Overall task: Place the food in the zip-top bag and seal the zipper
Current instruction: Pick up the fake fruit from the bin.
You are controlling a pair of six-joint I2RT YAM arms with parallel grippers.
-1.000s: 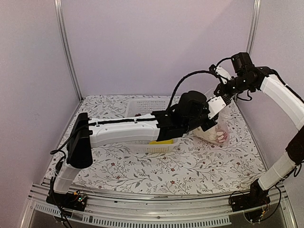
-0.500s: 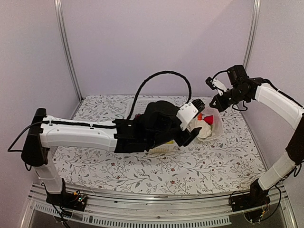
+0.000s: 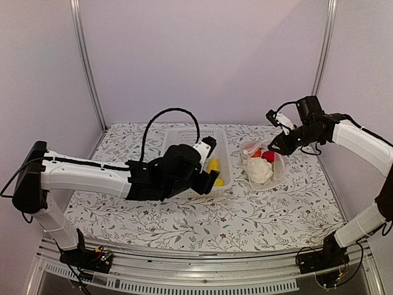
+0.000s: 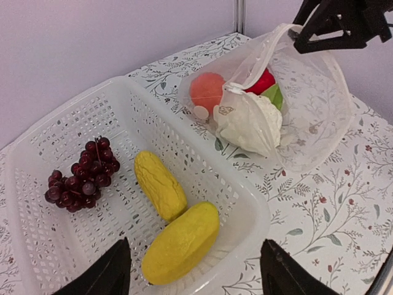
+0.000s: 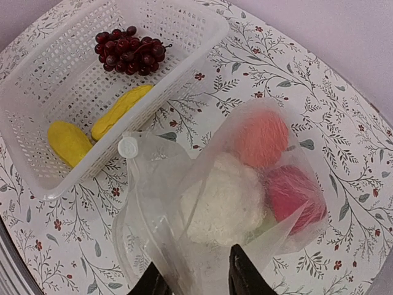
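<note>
The clear zip-top bag (image 3: 273, 175) rests on the table right of the basket. It holds the white cauliflower (image 3: 260, 171), red pepper (image 3: 269, 157) and orange pumpkin (image 3: 255, 153). My right gripper (image 3: 274, 146) is opening at the bag's upper edge (image 5: 202, 270) and letting go of the mouth. The zipper (image 4: 258, 61) runs along that raised edge. My left gripper (image 4: 198, 276) is open and empty above the basket's near corner. Below it lie two yellow pieces (image 4: 182, 243) (image 4: 159, 183), with the dark grape bunch (image 4: 83, 175) further left.
The white perforated basket (image 3: 184, 132) stands mid-table, its rim (image 4: 245, 196) a short gap from the bag. Metal frame posts (image 3: 86, 61) stand at the back corners. The floral tablecloth (image 3: 245, 215) covers the table.
My left arm has pulled back from the bag leftward to over the basket. My right gripper has come down with the bag, which now rests lower on the table.
</note>
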